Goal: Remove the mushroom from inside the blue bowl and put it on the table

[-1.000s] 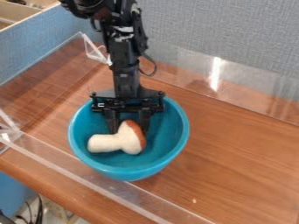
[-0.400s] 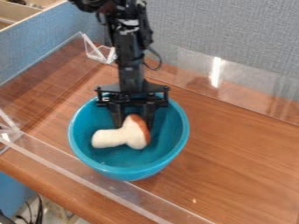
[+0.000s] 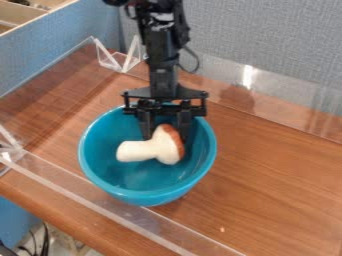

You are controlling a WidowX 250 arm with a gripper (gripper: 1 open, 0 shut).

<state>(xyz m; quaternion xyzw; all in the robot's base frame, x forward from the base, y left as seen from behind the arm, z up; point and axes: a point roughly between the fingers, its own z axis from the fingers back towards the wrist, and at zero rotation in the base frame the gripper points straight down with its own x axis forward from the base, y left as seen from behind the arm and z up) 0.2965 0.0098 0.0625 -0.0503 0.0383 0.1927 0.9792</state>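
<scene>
Camera: gripper [image 3: 166, 122] jaws pinch the mushroom [image 3: 152, 146] cap inside blue bowl [image 3: 107, 168].

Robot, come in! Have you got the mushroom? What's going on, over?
Gripper shut on the mushroom by its cap. Mushroom lying sideways, still within the blue bowl, not yet on the table. Nothing in the way.

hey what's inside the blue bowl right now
Inside the blue bowl: the mushroom, its cap pinched by the gripper. The bowl floor beneath it is hidden.
</scene>
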